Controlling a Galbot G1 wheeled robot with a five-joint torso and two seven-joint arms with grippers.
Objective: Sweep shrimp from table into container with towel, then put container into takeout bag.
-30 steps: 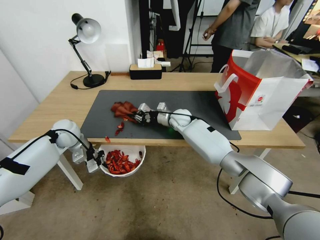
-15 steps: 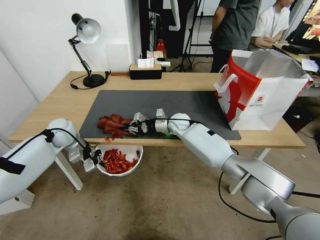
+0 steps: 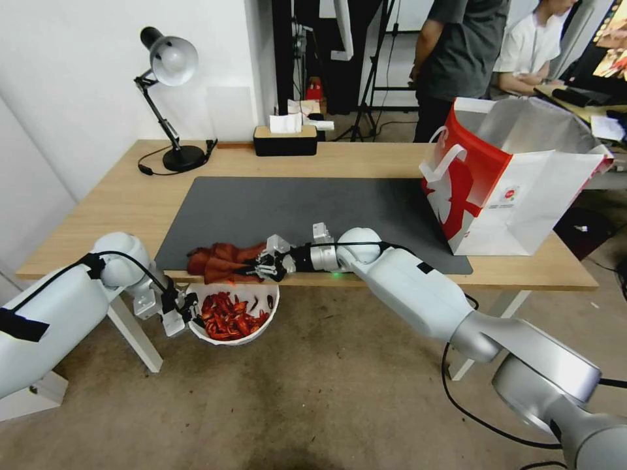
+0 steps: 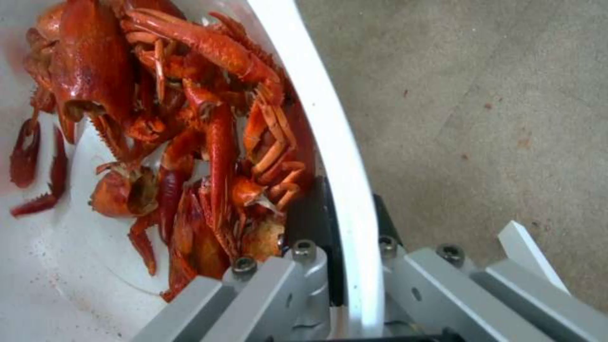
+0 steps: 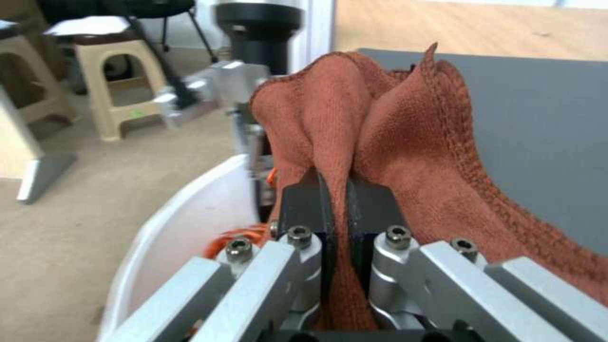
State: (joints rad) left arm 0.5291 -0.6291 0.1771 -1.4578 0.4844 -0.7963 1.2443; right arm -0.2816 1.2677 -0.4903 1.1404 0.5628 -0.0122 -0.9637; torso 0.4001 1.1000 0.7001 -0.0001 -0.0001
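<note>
The white container (image 3: 268,307) hangs just below the table's (image 3: 117,196) front edge. My left gripper (image 3: 184,312) is shut on its rim (image 4: 351,190). Red-orange shrimp (image 3: 228,315) fill its bottom, seen close up in the left wrist view (image 4: 190,142). My right gripper (image 3: 264,264) is shut on the rust-red towel (image 3: 219,259), which lies at the mat's front edge right above the container. The right wrist view has the towel (image 5: 393,156) pinched between both fingers (image 5: 304,209), over the container's wall (image 5: 190,213). The red and white takeout bag (image 3: 516,176) stands open at the table's right end.
A dark grey mat (image 3: 326,202) covers the table's middle. At the back stand a black desk lamp (image 3: 171,65) and a tissue box (image 3: 285,138). A white table leg (image 3: 134,336) is beside my left arm. People stand behind the table.
My right gripper dragged the towel across the mat to the table's front edge. The loose shrimp that lay on the mat are gone from it. The left gripper held the container at the same height.
</note>
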